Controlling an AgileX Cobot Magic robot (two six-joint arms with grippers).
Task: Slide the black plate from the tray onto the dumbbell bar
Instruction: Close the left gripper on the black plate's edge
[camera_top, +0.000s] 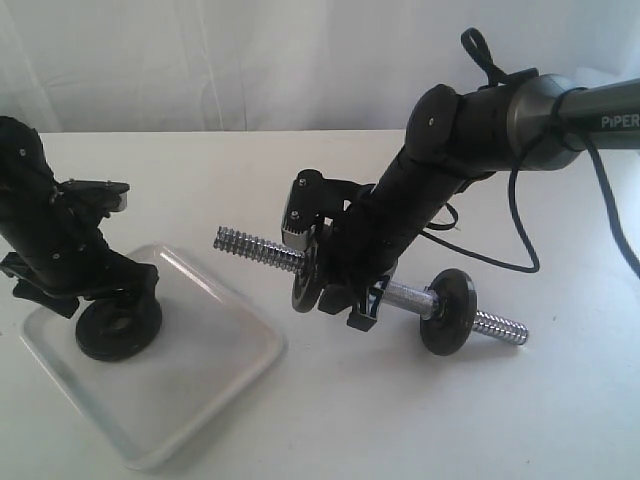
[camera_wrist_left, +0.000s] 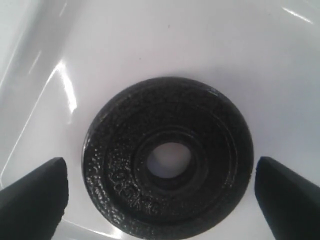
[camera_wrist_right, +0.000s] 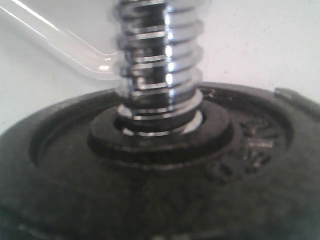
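So starting left: the tray (camera_top: 215, 390) is sitting on the tabletop (camera_top: 420, 420), holding just the black plate (camera_top: 120, 325), which is lying flat toward its left side. The left gripper (camera_wrist_left: 161, 194) is hovering over it, fingers (camera_wrist_left: 35, 192) spread wide on both sides, gripping nothing. I'm guessing it's lining up a grab.

Moving right, the dumbbell bar (camera_top: 405, 297) is pointing its bare threaded end at the tray, probably for easy loading. The right gripper (camera_top: 360, 300) is sitting between a mounted disc (camera_top: 305, 285) and a second disc (camera_top: 445, 312), likely steadying things. Can't tell how tightly it's closing.
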